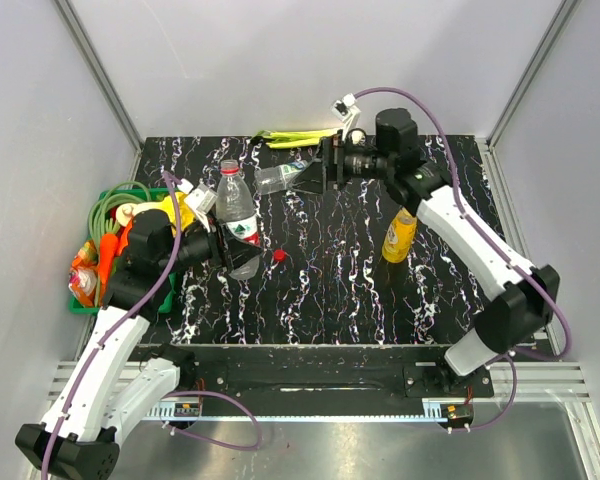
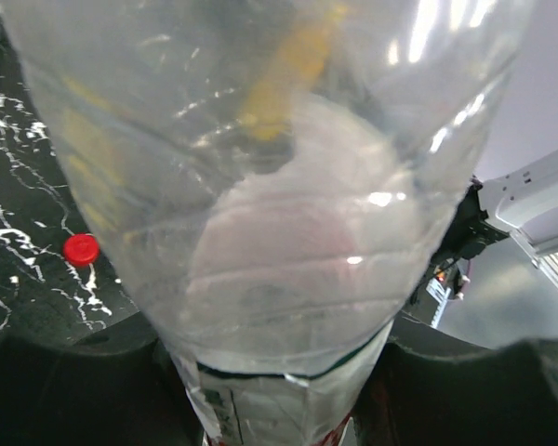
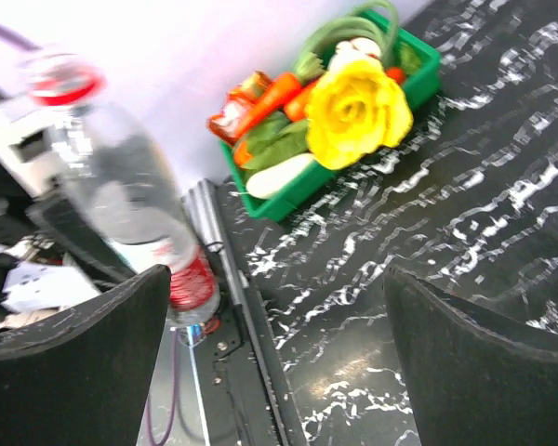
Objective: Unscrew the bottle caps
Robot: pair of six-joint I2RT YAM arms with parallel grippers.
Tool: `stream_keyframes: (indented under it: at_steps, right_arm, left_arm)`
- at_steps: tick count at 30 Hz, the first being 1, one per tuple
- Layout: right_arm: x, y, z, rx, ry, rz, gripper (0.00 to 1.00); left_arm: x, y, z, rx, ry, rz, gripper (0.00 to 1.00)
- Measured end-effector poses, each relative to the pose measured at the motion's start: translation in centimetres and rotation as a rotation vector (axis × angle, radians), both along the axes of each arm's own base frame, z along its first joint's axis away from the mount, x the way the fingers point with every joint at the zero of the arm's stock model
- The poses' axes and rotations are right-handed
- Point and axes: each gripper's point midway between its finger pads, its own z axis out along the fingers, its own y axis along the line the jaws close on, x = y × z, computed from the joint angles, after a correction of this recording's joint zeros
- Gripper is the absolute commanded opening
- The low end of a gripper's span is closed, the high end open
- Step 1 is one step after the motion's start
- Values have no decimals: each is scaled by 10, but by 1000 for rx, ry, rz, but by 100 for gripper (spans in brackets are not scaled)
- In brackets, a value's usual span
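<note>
below, black white-veined tabletop (image 1: 320, 290), pale walls (image 1: 280, 60) (red cap (image 1: 278, 255) loose); left jaws grip red-labelled bottle (image 1: 238, 215), right jaws released.

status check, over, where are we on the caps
Left gripper shut on red-label bottle. Right gripper open, empty. Red cap off, on table. Nothing blocking.
</note>
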Motion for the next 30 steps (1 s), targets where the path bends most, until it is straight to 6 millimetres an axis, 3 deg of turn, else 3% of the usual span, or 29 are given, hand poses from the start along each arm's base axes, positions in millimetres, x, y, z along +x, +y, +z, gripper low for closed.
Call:
stream_keyframes:
  at_steps: [4, 8, 16, 21, 26, 30]
  right_arm:
    - [-24, -3, 38, 91, -51, 53, 100]
    - [-37, 0, 59, 173, -61, 113, 100]
    - [-48, 7, 72, 262, -2, 188, 100]
    - [-53, 13, 77, 289, 5, 219, 97]
    - [-58, 19, 77, 300, 16, 255, 85]
    - [-61, 20, 76, 303, 23, 271, 67]
  left_arm:
    - [-9, -8, 5, -39, 19, -68, 22]
    - [-16, -23, 10, -77, 41, -152, 23]
    - [-33, -57, 22, -140, 50, -305, 23]
    - [-42, -79, 11, -132, 100, -379, 23]
    - [-47, -92, 1, -115, 139, -408, 23]
    - [-44, -93, 0, -112, 140, -397, 23]
